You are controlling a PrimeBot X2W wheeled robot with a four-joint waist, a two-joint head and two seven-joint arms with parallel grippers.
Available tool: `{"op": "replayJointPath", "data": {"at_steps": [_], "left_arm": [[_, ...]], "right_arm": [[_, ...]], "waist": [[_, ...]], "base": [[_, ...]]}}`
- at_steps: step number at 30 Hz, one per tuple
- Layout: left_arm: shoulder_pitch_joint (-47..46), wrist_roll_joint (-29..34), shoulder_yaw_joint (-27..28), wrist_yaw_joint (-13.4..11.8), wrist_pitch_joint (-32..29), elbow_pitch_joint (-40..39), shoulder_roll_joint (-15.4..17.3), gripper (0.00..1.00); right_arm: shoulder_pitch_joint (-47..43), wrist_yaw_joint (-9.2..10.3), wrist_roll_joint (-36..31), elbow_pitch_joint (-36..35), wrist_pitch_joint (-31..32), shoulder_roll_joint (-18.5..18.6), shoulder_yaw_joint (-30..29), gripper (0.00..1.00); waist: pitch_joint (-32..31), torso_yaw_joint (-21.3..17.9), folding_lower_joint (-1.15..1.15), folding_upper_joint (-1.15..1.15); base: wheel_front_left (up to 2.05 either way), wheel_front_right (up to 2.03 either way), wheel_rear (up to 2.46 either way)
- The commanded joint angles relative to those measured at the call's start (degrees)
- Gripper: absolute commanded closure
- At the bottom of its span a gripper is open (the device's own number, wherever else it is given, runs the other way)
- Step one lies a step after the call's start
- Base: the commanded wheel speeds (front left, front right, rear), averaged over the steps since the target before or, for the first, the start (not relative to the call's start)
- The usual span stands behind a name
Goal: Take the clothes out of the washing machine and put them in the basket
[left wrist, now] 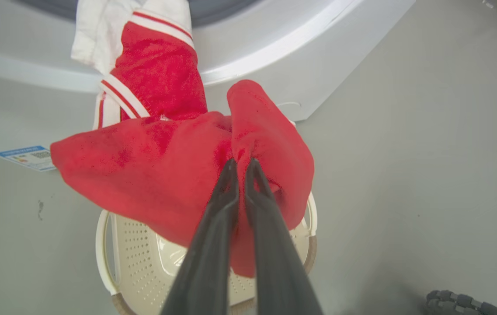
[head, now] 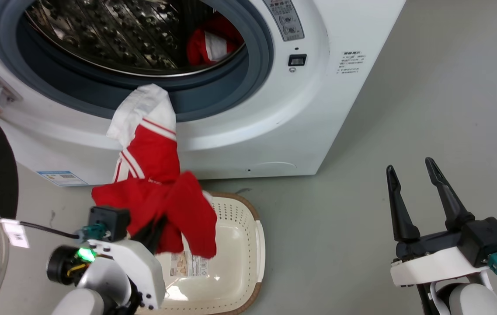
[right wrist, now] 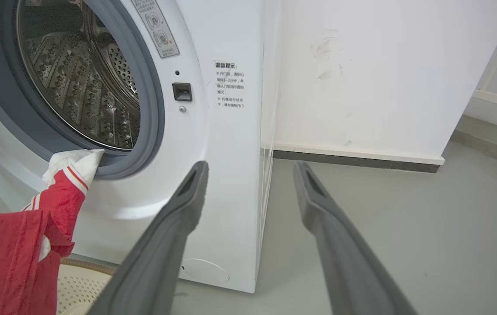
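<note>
The left gripper (left wrist: 241, 165) is pinching a red, white-striped jersey (head: 156, 175) trailing from the grey porthole rim (head: 231, 94) of the washing machine (head: 314, 127) over the basket (head: 260, 245); the right gripper (head: 410, 165) is hovering spread above bare floor (head: 427, 109)

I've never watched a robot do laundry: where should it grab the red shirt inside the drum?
Probably the bunched red fold of the shirt, coming in through the open front of the washing machine. It lies crumpled against the right side of the drum, so raised folds are easy to pinch. The right gripper is open; the left gripper holds the other shirt.
</note>
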State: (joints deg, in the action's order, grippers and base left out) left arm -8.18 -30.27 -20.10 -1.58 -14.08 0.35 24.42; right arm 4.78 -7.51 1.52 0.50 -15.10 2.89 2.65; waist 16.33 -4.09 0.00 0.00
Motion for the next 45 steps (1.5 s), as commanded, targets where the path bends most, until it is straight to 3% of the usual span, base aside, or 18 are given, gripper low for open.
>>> {"op": "replayJointPath", "data": {"at_steps": [1,4,8,30,44,45], "left_arm": [[0.3,-0.4,-0.3,0.5,-0.6,0.7,-0.1,1.00],[-0.2,-1.7,-2.6,2.4,-4.2,5.5,-0.5,1.00],[-2.8,-0.9,-4.2,3.9,-4.1,11.5,-1.0,1.00],[-30.4,7.4,-7.1,7.0,14.6,53.1,-4.5,1.00],[-39.1,7.9,-7.7,6.3,24.0,68.8,-6.7,1.00],[-39.3,7.7,-7.7,6.4,24.4,69.3,-7.0,0.94]], "right_arm": [[0.8,0.05,-0.1,0.0,-0.1,0.0,0.2,0.00],[1.4,0.04,-0.2,-0.1,-0.1,0.0,0.3,0.00],[2.1,0.05,-0.3,-0.5,-0.1,0.0,0.4,0.00],[7.8,0.05,1.6,-6.1,-0.1,-0.1,1.7,0.00],[9.6,0.05,3.0,-7.5,-0.1,-0.1,1.7,0.00],[9.6,0.05,2.9,-7.3,-0.1,-0.1,1.7,0.00]], "waist": [[0.9,-0.4,0.00,0.00],[2.5,-1.1,0.00,0.00],[5.5,-2.3,0.00,0.00],[27.9,-9.1,0.00,0.00],[32.9,-10.3,0.00,0.00],[32.7,-10.2,0.00,0.00]], "base": [[0.00,0.00,0.00],[0.00,0.00,0.00],[0.00,0.00,0.00],[0.00,0.00,0.00],[0.00,0.00,0.00],[0.00,0.00,0.00]]}}
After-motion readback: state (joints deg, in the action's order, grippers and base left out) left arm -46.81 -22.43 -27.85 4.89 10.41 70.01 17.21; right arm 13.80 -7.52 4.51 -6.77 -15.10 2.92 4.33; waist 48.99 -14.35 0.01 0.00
